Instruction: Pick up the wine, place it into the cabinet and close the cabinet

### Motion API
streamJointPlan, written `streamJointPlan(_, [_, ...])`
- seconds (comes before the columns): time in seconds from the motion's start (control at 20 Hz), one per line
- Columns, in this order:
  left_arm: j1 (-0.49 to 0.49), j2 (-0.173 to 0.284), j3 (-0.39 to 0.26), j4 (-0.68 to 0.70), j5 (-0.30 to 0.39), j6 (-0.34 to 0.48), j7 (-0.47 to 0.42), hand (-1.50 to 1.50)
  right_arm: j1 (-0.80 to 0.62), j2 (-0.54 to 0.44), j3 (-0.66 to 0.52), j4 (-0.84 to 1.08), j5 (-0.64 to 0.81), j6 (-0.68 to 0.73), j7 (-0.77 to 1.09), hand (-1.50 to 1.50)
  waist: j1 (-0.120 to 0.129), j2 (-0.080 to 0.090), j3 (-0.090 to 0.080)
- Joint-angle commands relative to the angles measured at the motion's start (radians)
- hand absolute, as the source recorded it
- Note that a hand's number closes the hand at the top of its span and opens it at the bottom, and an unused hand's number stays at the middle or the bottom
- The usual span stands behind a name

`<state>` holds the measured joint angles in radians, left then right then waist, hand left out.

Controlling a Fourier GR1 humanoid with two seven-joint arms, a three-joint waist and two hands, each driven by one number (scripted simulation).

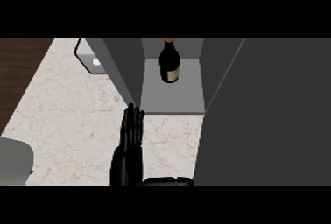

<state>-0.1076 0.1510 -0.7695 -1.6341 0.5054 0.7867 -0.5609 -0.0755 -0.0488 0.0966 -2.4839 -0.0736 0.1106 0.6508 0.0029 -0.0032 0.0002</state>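
Wine [170, 62] stands in grey cabinet [174, 94] — marble counter [71, 118] below.

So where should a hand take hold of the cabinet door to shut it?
Probably the cabinet door's free near edge, coming from its outer right side: it stands swung wide open, and the wine bottle stands upright well inside. The left hand, fingers straight, is nearest.

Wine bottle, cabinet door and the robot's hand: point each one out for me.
wine bottle [170, 61], head view, on its dark body above the label.
cabinet door [265, 118], head view, on the door's flat grey face.
left hand [132, 131], head view, on its straight black fingers.
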Motion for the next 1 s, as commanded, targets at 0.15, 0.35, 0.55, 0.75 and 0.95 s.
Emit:
streamJointPlan(0.15, [0.135,0.104,-0.093,-0.216,-0.067,0.003,0.04,-1.5,0.042,-0.002,0.011,-0.083,-0.138,0.031,0.079,-1.5,-0.001,0.0,0.0])
streamJointPlan(0.35, [0.206,0.246,-0.007,-0.295,0.004,-0.138,0.026,-1.5,-0.023,-0.029,0.009,-0.046,-0.176,0.063,0.135,1.5,0.005,0.001,-0.001])
streamJointPlan(0.55, [0.277,0.3,0.037,-0.302,0.04,-0.243,-0.03,-1.5,0.103,-0.052,0.001,-0.122,-0.208,0.139,0.065,1.5,-0.005,0.001,0.0])
streamJointPlan(0.75, [0.333,0.381,0.064,-0.409,0.037,-0.247,0.008,-1.5,0.113,0.012,0.142,-0.076,-0.113,0.129,0.051,1.5,0.001,0.0,0.0])
streamJointPlan(0.95, [0.354,0.418,0.137,-0.417,0.07,-0.294,-0.011,-1.5,0.204,0.047,0.211,-0.092,-0.19,0.116,0.104,1.5,-0.002,-0.002,0.0])
